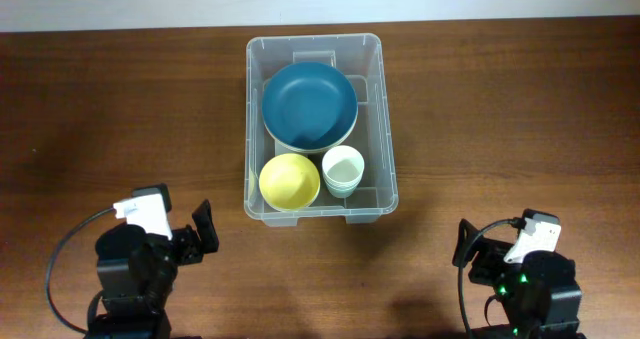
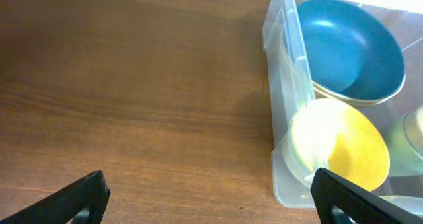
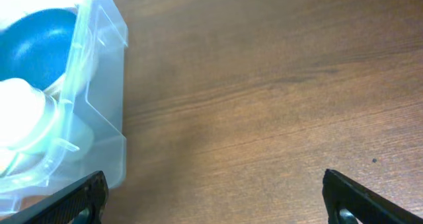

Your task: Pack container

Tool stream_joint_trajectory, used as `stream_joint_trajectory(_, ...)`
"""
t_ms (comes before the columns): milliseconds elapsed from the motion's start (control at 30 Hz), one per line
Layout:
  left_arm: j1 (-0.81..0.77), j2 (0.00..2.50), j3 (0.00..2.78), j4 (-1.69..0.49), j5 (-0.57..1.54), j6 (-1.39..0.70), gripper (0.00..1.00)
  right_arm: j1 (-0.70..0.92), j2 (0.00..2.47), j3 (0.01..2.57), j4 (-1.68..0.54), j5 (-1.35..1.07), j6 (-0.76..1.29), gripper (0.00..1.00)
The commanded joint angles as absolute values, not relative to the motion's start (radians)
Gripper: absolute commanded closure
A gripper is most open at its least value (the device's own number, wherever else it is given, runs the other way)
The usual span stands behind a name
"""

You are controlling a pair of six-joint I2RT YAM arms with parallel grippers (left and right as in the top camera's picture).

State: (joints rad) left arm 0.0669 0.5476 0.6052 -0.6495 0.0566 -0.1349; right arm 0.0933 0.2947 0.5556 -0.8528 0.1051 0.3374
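The clear plastic container stands at the table's middle back. It holds a large blue bowl, a yellow bowl and a pale green cup. My left gripper is open and empty at the front left, apart from the container. My right gripper is open and empty at the front right. In the left wrist view the container's corner, blue bowl and yellow bowl lie to the right of the open jaws. In the right wrist view the container lies left of the open jaws.
Brown wooden table all around the container. A pale wall edge runs along the back. Black cables loop beside each arm base.
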Motion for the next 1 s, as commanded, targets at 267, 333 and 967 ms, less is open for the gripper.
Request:
stream_joint_trajectory(267, 0.067, 0.546, 0.59, -0.674, 0.072, -0.133, 0.0, 0.098, 0.288, 0.548, -0.858, 0.117, 0.35, 0.01)
stream_joint_trajectory(333, 0.067, 0.546, 0.59, -0.674, 0.072, -0.133, 0.0, 0.098, 0.288, 0.548, -0.859, 0.117, 0.35, 0.01)
stream_joint_trajectory(967, 0.067, 0.546, 0.59, -0.675, 0.072, -0.133, 0.0, 0.096, 0.136, 0.513, -0.857, 0.096, 0.159, 0.01)
